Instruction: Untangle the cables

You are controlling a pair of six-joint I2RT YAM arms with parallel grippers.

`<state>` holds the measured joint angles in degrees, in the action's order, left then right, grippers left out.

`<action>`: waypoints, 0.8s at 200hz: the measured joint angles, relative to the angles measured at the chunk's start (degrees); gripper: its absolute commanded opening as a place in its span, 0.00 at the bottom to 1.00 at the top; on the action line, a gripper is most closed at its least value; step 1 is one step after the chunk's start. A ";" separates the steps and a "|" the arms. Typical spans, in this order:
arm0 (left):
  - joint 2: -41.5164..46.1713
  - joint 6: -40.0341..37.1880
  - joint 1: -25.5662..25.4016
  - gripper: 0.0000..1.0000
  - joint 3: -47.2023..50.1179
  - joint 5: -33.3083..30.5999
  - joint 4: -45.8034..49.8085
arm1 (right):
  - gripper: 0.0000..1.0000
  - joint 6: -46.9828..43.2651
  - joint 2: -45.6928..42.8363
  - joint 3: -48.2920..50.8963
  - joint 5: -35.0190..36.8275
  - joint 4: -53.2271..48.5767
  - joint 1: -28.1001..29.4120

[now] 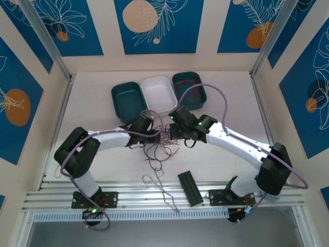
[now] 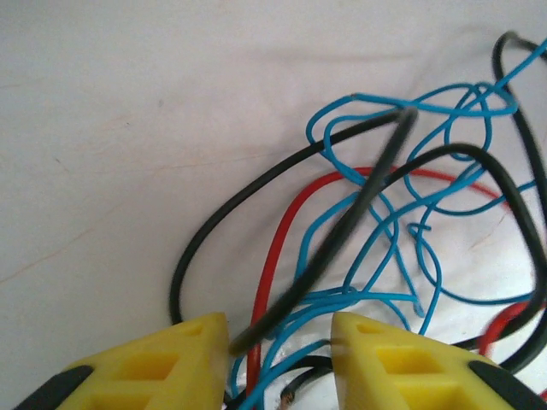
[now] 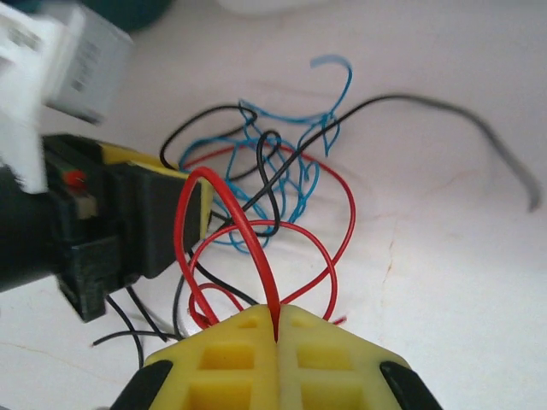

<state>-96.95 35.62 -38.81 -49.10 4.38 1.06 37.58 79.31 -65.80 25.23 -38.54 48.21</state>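
A loose tangle of thin red, blue and black cables (image 1: 162,146) lies mid-way across the white table (image 1: 92,113), where the yellow-fingered right gripper (image 3: 275,323) is clamped tight on a thin red wire (image 3: 248,239), while the yellow-fingered left gripper (image 2: 280,331) stands parted, a blurred black wire (image 2: 342,222) seemingly passing loosely between its jaws.

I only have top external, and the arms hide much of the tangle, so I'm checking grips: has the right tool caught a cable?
Observer: Yes, the right tool is shut on a red cable, pinched between its yellow fingers.
Operator: And the left tool?
Observer: The left tool has its fingers apart, a black cable running out between them.
Operator: Any blue there?
Observer: Blue cables loop across the black and red ones just beyond it.
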 measured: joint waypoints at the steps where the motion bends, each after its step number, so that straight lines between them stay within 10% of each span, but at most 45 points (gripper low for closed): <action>1: 0.00 -0.04 0.00 0.36 0.00 -0.02 0.00 | 0.00 -0.09 -0.11 -0.02 0.11 0.00 0.02; 160: 0.00 0.07 0.00 0.35 0.74 -0.22 -0.15 | 0.00 -15.10 -10.45 -12.55 12.96 3.45 0.96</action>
<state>-96.95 35.68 -38.81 -48.36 4.16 0.91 22.48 68.86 -78.35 38.20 -35.09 49.17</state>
